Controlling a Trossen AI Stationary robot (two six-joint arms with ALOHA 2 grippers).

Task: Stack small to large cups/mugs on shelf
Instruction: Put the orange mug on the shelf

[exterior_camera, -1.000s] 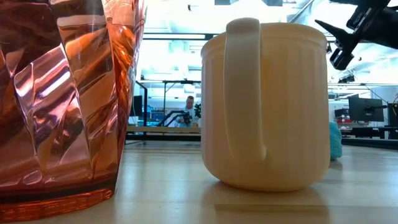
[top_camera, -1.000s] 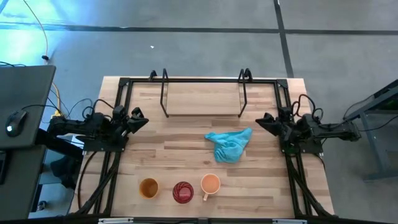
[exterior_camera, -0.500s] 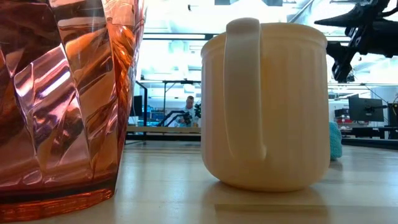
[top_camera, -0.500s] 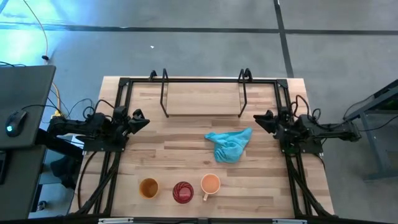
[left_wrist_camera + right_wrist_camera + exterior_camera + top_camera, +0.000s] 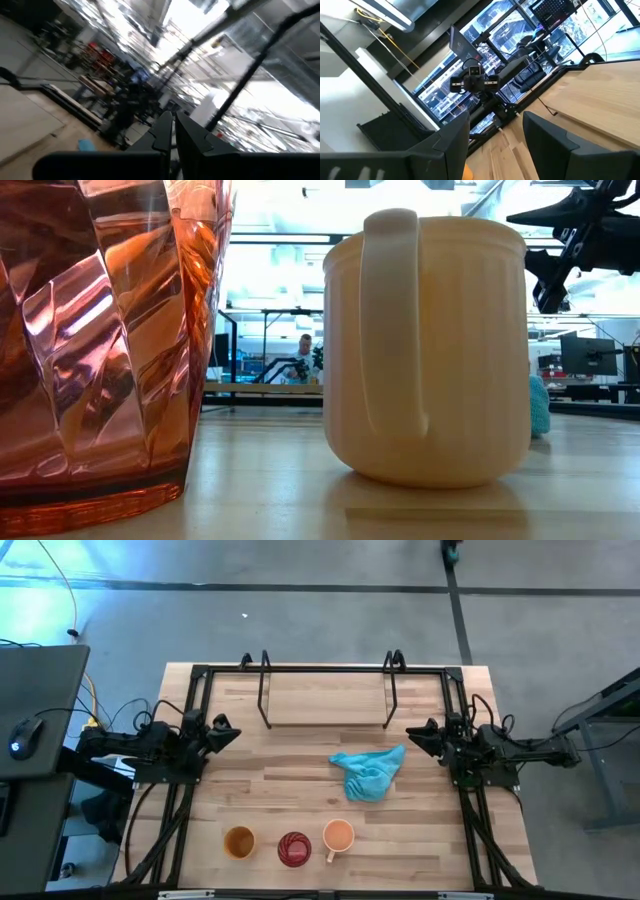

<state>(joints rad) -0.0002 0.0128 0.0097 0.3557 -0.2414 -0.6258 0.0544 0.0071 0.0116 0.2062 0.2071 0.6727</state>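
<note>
Three cups stand in a row by the table's near edge: the yellow-orange cup (image 5: 239, 842), the red ribbed cup (image 5: 294, 849) (image 5: 100, 330) and the light orange mug (image 5: 338, 837) (image 5: 430, 350), its handle toward the near edge. The shelf (image 5: 325, 698), a light-wood board in a black rod frame, stands at the far side. My left gripper (image 5: 228, 730) (image 5: 173, 132) hovers shut over the table's left part. My right gripper (image 5: 412, 732) (image 5: 495, 145) (image 5: 560, 240) hovers open over the right part, just right of the turquoise cloth. Both are far from the cups.
A crumpled turquoise cloth (image 5: 368, 772) lies on the table between the shelf and the cups, right of centre. Black frame rails (image 5: 180, 810) run along the table's left and right edges. Bare wood lies between the left gripper and the cloth.
My right gripper has moved a little toward the table's left and has dipped a little lower in the low view. The cups, the cloth and my left arm have kept still.
</note>
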